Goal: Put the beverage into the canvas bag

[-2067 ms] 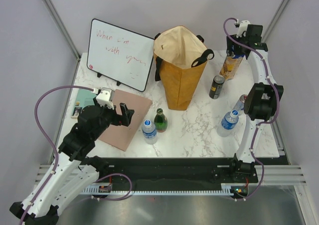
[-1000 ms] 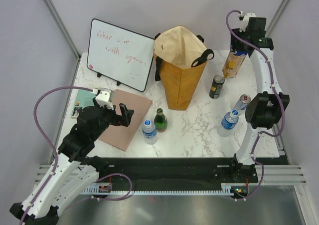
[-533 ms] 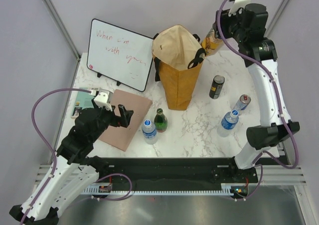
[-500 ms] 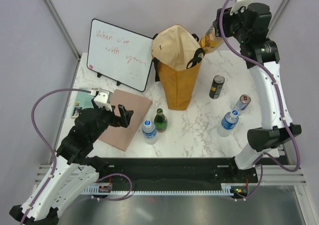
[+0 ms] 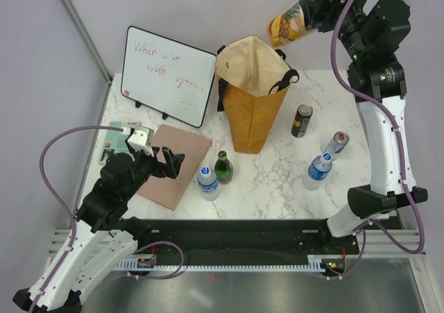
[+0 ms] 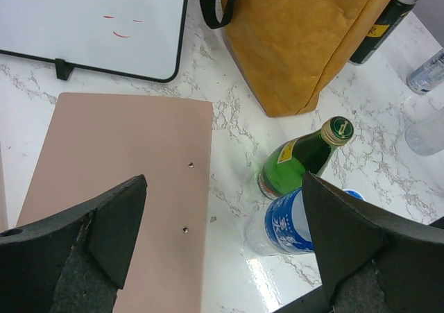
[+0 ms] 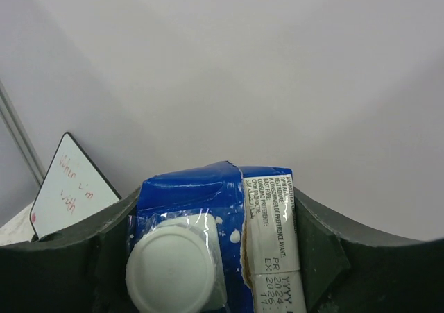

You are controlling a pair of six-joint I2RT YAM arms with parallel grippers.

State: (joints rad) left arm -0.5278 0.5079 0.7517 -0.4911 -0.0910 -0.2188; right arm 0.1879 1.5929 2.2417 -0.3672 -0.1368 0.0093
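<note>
The beverage, a juice carton (image 5: 290,23) with a blue top and pineapple print, hangs tilted high in the air just above and to the right of the canvas bag's mouth. My right gripper (image 5: 320,5) is shut on its top end; in the right wrist view the carton (image 7: 258,224) with its white cap fills the space between the fingers (image 7: 320,252). The canvas bag (image 5: 251,112) stands upright mid-table, mouth open, cream lining showing. My left gripper (image 5: 171,160) is open and empty over the pink board, with the canvas bag (image 6: 305,42) ahead of it.
A whiteboard (image 5: 166,73) leans at the back left. A pink board (image 5: 177,167) lies front left. A green bottle (image 5: 223,167) and a water bottle (image 5: 207,182) stand before the bag. A black can (image 5: 301,121), silver can (image 5: 336,143) and another water bottle (image 5: 318,171) stand on the right.
The right arm lifted the carton off the table's back right corner and carried it up and leftward, tilting it above the bag's rim. The left arm barely shifted.
</note>
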